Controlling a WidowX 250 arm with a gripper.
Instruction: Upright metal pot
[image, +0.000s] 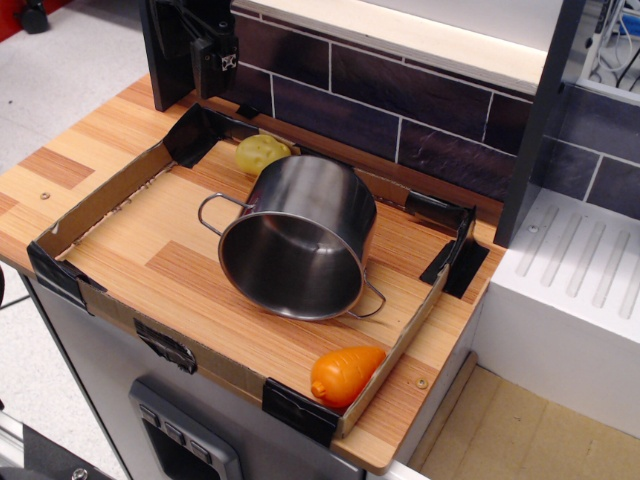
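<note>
In the middle of the frame, the metal pot (300, 232) lies tipped on its side on the wooden board (170, 270), inside a low cardboard fence (95, 205) taped at the corners. Its open mouth faces the lower left of the frame and slightly upward, so the dark inside shows plainly, and its closed base points toward the upper right, toward the tiled wall (400, 100). The long axis therefore runs from lower left to upper right. One wire handle sticks out at the left of the rim and the other at the lower right, close to the board. A yellowish toy vegetable (259, 153) sits just behind the pot toward the upper left, and an orange toy carrot (346, 373) rests near the lower right corner of the fence, apart from the pot. At the upper left of the frame stands a black upright part of the robot (190, 50), well apart from the pot; this is the gripper itself, its fingers spread wide and holding nothing. Nothing touches the pot. By my reading the task has not yet begun: the rim would need to be lifted or pushed so that the base swings down onto the board.
</note>
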